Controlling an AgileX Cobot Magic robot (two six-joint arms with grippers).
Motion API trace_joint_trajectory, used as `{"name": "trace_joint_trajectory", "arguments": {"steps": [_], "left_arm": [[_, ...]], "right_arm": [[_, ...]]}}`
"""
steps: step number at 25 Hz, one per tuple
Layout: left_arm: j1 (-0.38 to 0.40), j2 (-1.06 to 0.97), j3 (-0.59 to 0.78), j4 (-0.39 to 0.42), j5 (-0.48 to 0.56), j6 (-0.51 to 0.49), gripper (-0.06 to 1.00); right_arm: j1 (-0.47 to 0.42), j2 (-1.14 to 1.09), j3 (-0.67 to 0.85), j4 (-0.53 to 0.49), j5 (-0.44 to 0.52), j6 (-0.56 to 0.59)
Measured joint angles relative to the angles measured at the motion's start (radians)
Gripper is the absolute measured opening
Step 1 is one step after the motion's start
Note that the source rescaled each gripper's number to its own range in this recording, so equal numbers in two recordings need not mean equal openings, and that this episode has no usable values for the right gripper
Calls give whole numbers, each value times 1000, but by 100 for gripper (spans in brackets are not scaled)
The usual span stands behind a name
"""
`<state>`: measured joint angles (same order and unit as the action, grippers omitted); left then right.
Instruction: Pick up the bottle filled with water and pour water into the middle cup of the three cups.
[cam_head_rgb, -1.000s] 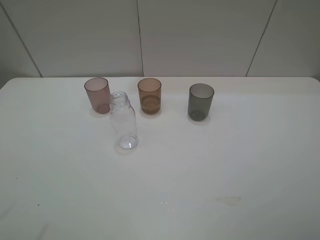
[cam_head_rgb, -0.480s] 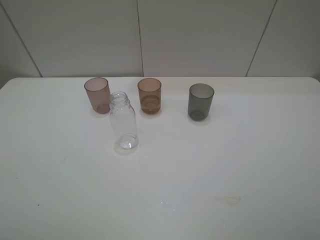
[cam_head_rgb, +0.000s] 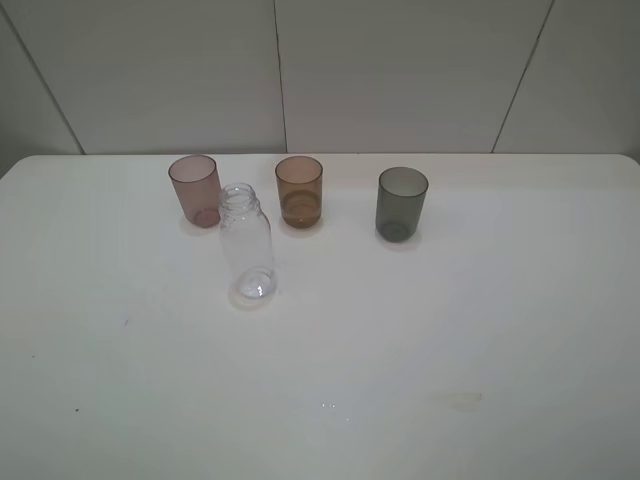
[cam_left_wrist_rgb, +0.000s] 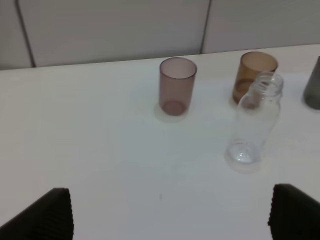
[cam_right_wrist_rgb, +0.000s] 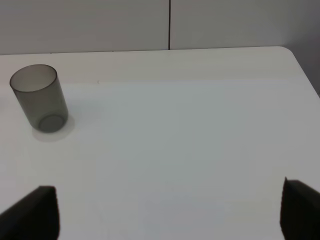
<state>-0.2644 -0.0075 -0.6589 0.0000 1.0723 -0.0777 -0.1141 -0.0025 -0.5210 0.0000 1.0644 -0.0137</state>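
The clear capless bottle (cam_head_rgb: 247, 243) stands upright on the white table (cam_head_rgb: 420, 330), in front of the gap between the pinkish-mauve cup (cam_head_rgb: 195, 190) and the amber-brown middle cup (cam_head_rgb: 299, 191). The dark smoky-grey cup (cam_head_rgb: 401, 203) stands to the right. Neither gripper shows in the exterior high view. In the left wrist view the left gripper (cam_left_wrist_rgb: 172, 215) is open and empty, short of the bottle (cam_left_wrist_rgb: 256, 120), the mauve cup (cam_left_wrist_rgb: 176, 86) and the amber cup (cam_left_wrist_rgb: 254, 75). In the right wrist view the right gripper (cam_right_wrist_rgb: 167, 210) is open and empty, short of the grey cup (cam_right_wrist_rgb: 40, 98).
A grey panelled wall (cam_head_rgb: 380, 70) rises behind the table's far edge. The table's rounded far right corner (cam_right_wrist_rgb: 287, 52) shows in the right wrist view. A few small specks (cam_head_rgb: 328, 405) lie on the table's near part.
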Motion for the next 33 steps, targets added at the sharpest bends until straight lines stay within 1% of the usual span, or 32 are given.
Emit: {"name": "trace_joint_trajectory", "arguments": {"steps": [4,8,12,24,26,31,33], "left_arm": [[0,0,83,-17,-50,0,100],[0,0,122,-22,-67,1,100],[0,1,152,0,-24,27,100],[3,1,156,0,-17,31,100],[31,1,156,0,-17,31,100],[175,1,156,0,-15,33,100],[211,1,156,0,-15,34,100]], "right_arm": [[0,0,0,0,0,0],[0,0,0,0,0,0],[0,0,0,0,0,0],[0,0,0,0,0,0],[0,0,0,0,0,0],[0,0,0,0,0,0],[0,0,0,0,0,0]]}}
